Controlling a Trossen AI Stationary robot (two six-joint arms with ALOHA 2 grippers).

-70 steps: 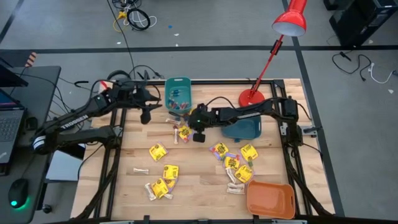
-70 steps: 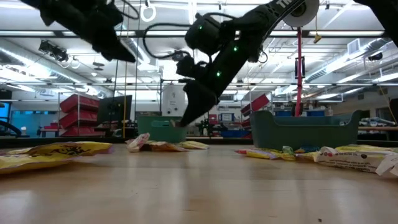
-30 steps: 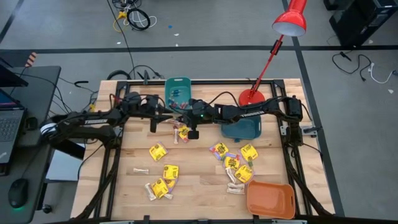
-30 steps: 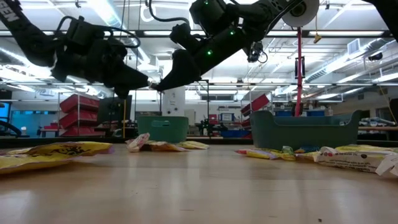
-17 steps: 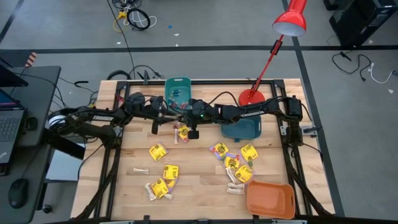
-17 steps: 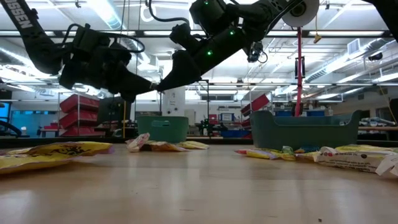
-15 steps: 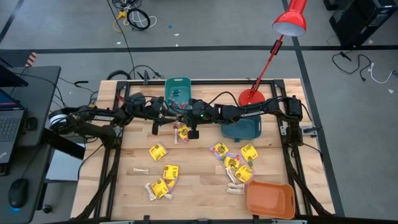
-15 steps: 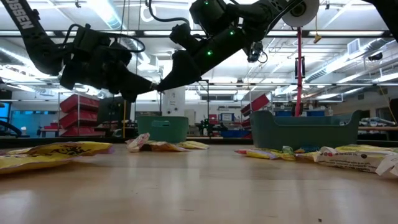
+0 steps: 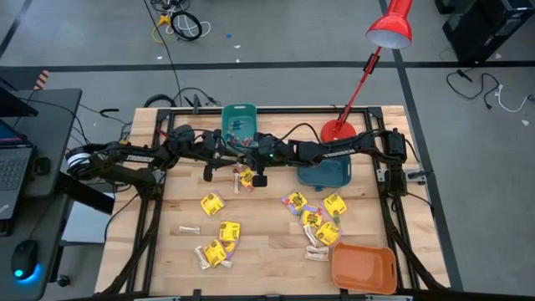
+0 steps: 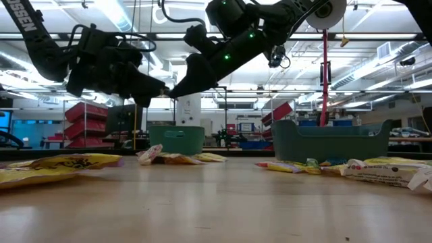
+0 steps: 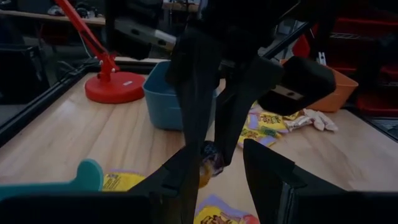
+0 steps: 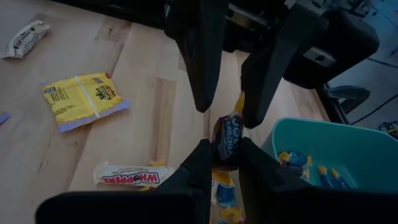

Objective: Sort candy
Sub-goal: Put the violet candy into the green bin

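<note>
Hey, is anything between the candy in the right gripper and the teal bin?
Only the left gripper: its open fingers straddle the candy held by the right gripper, one on the teal bin's side. Otherwise nothing visible.

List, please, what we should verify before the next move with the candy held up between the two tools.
1. Right tool pinches the dark wrapped candy: ok.
2. Left tool open, one finger on either side of the candy: ok.
3. Left tool shut on the candy, so the right can release: not ok.
4. Candy held clear above the table: ok.
5. Teal bin close by: ok.
6. Left fingers touching the wrapper: cannot tell.
</note>
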